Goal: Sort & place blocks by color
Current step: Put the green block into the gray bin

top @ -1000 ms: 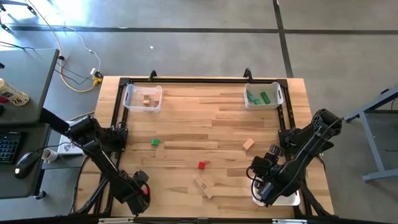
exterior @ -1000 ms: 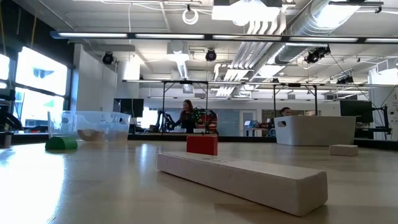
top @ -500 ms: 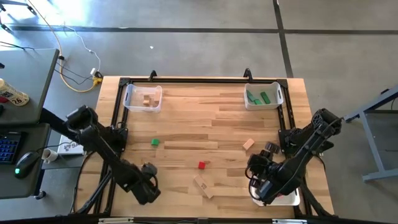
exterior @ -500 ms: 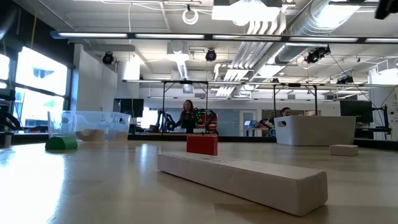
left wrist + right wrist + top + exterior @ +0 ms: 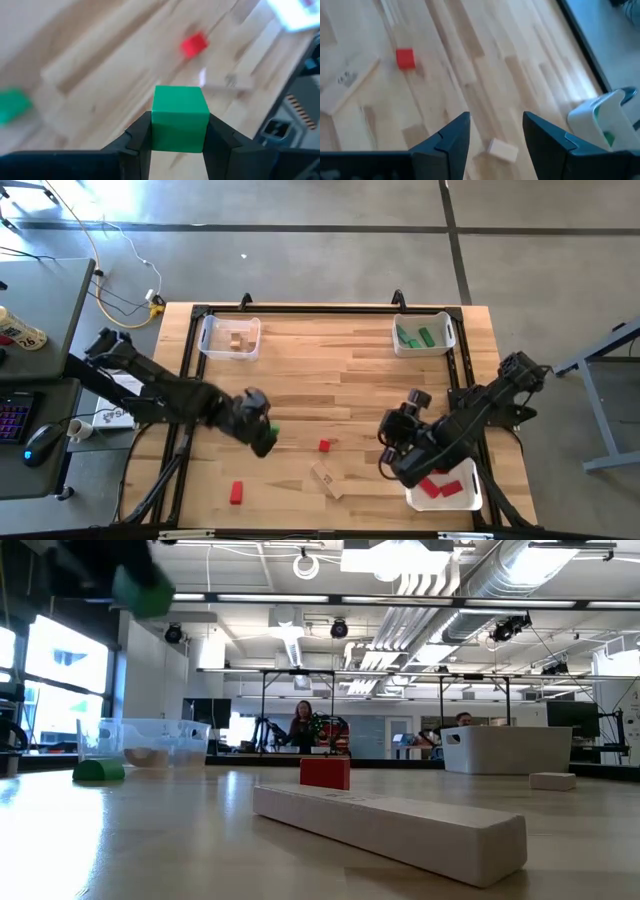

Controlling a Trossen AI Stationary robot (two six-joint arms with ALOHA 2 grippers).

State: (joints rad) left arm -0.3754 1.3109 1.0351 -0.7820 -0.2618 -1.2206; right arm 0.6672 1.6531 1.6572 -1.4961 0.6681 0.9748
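Note:
My left gripper hangs above the table's left middle, shut on a green cube. The cube also shows high in the low view. A second green block rests flat on the table below it. On the bare table lie a red cube, a red block near the front left, a long tan bar and a small tan block. My right gripper hovers open and empty over the right middle, with the tan block below it. My left gripper pinches the green cube by two opposite side faces between its two fingers. The fingers come slanting down from the table's left. The cube is lifted clear of the table, its free end reaching out past the fingertips.
A clear bin with tan blocks stands at the far left and a bin with green blocks at the far right. A white bin with red blocks sits at the near right corner. A dark frame edges the table.
My left gripper has risen from the near left corner and swung toward the table's middle, carrying the green cube clear of the table; a red block now shows where it stood. My right gripper has lifted and moved left off the near right bin, uncovering the red blocks.

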